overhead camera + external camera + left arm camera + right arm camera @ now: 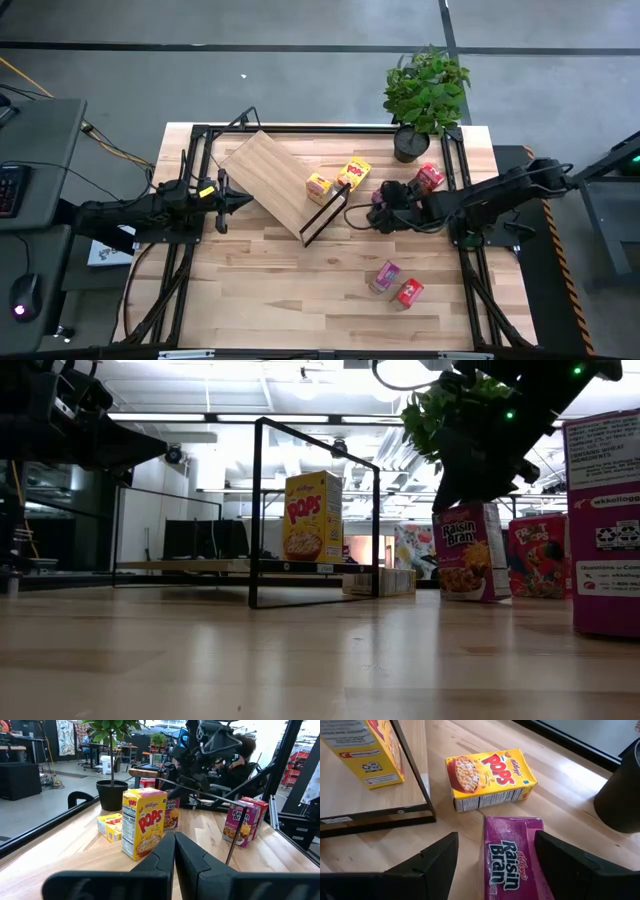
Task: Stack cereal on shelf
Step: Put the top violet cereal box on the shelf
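Looking at progress, it's early days: one yellow Pops box (353, 174) stands upright on the shelf (268, 175), near its wire-frame end, and I'd say that's the only one properly placed. A second yellow Pops box (490, 779) lies flat just off the frame, right ahead of the right claw (497, 857).

That claw hangs with its fingers spread on either side of a purple Raisin Bran box (509, 857) standing on the counter (280, 285). It isn't clamped yet as far as I can tell, so that box looks like the next pick.

Count of cereal: six total. Two yellow, two purple (the other purple box (385, 276) sits well away from the right claw), and two red: one red box (430, 176) off to the claw's side by the potted plant (426, 90), another red box (408, 292) beside the far purple one. So five seem left to go.

The left claw (234, 201) waits at the shelf's other side, fingers pressed together, empty.
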